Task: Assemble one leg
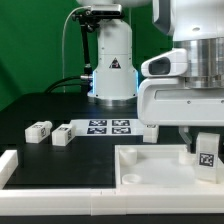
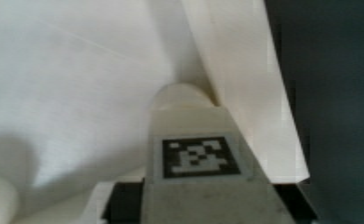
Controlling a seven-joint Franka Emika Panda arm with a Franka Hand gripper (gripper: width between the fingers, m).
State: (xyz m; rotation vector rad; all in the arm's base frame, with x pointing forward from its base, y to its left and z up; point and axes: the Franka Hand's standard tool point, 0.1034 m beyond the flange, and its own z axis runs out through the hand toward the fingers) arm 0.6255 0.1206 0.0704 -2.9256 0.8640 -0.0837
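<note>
Where the arm hangs at the exterior view's right, the gripper (image 1: 205, 146) has its jaws closed on the leg (image 1: 207, 157), tag facing the camera. In the wrist view the leg (image 2: 200, 150) fills the gap between the fingers (image 2: 122, 203).

The leg is over the right part of the big white panel (image 1: 150, 170). Cannot tell whether its tip touches the panel.

Around it:
- The marker board (image 1: 108, 126) lies flat mid-table, just in front of the arm's base (image 1: 112, 65).
- One spare leg (image 1: 40, 128) and a second spare leg (image 1: 63, 134) lie to the exterior view's left of the board.
- A third spare leg (image 1: 150, 132) sits just beyond the panel's far edge.
- A white rail (image 1: 10, 165) runs along the near left.

The white arm housing (image 1: 185, 85) blocks the far right of the table and the gripper's upper part. The wrist view is blurred: only the held leg with its tag, the panel (image 2: 72, 90), its edge and the dark table (image 2: 339, 100) can be made out.
</note>
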